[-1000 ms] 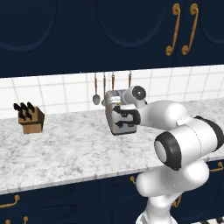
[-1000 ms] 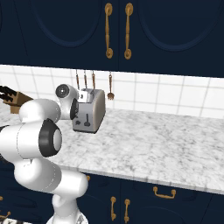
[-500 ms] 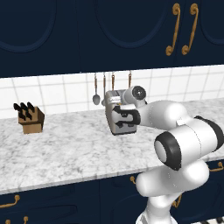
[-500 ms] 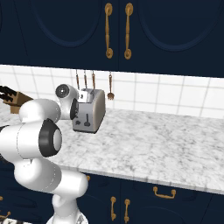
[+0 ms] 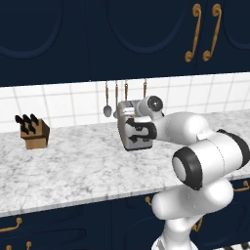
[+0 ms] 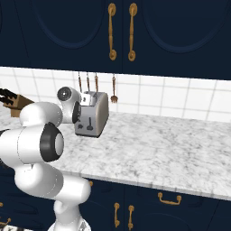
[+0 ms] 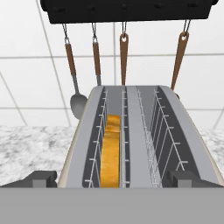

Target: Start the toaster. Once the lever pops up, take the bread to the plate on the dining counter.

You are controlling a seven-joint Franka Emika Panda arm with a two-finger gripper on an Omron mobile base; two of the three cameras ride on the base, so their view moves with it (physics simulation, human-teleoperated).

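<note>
While the gripper (image 7: pixel 112 179) hangs spread wide over the toaster (image 7: pixel 140 135), empty, the bread (image 7: pixel 111 153) stands on edge in the left slot. The toaster sits toward the counter's (image 5: pixel 73 166) back edge, below hanging utensils (image 7: pixel 124 57).

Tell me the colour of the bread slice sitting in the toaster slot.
Golden-brown along the crust edge of the bread slice, seen best in the hand view.
</note>
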